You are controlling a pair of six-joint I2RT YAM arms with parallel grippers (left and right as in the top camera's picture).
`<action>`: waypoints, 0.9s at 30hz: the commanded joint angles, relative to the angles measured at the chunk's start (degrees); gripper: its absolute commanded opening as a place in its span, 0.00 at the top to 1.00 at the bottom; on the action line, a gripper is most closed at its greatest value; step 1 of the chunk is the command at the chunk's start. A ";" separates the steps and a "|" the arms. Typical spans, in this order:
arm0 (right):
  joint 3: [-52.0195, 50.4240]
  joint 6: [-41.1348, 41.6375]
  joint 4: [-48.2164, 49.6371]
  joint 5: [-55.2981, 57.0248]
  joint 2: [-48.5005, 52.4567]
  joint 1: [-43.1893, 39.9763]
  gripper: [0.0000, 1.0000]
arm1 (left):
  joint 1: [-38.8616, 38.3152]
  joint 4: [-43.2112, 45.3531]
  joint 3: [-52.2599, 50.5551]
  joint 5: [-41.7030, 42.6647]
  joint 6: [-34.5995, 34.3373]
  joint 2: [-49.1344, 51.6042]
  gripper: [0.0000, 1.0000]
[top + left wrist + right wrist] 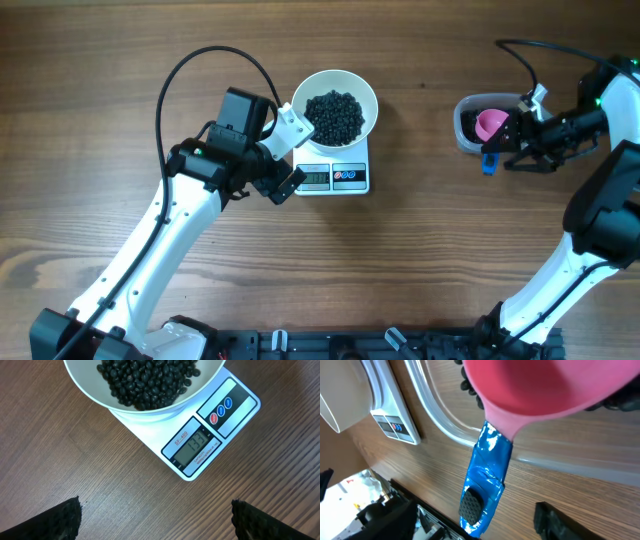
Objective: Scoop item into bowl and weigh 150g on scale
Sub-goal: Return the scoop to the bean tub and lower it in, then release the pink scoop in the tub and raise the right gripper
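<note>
The white bowl (364,88) holds a heap of black beans (334,115) and sits on the white scale (350,177). In the left wrist view the scale (240,405) shows 133 on its display, under the bowl (90,390) of beans (145,380). My left gripper (297,158) (155,520) stands wide open just left of the scale, holding nothing. A pink scoop (488,123) (545,385) with a blue taped handle (487,470) rests in the clear tub (465,135). My right gripper (505,150) (475,520) is open around the handle, its right finger apart from it.
The clear tub's rim (440,415) curves past the scoop, with a few dark beans (470,385) inside it. Black cables loop over both arms. A dark rail runs along the table's front edge (330,345). Bare wood lies between the scale and the tub.
</note>
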 commanded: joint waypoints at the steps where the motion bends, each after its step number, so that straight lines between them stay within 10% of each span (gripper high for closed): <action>1: 0.76 6.05 2.34 -1.14 -6.47 -0.37 0.19 | 0.11 -0.04 -0.20 0.90 1.14 -0.48 0.00; 6: 0.76 22.71 10.16 6.80 -15.58 2.16 0.00 | 0.11 -0.04 -0.20 0.90 1.14 -0.48 0.00; 10: 0.74 48.02 13.46 13.29 -23.50 6.40 0.00 | 0.11 -0.04 -0.20 0.90 1.14 -0.48 0.00; 27: -11.39 104.76 11.17 22.88 -42.75 36.72 0.00 | 0.11 -0.04 -0.20 0.90 1.14 -0.48 0.00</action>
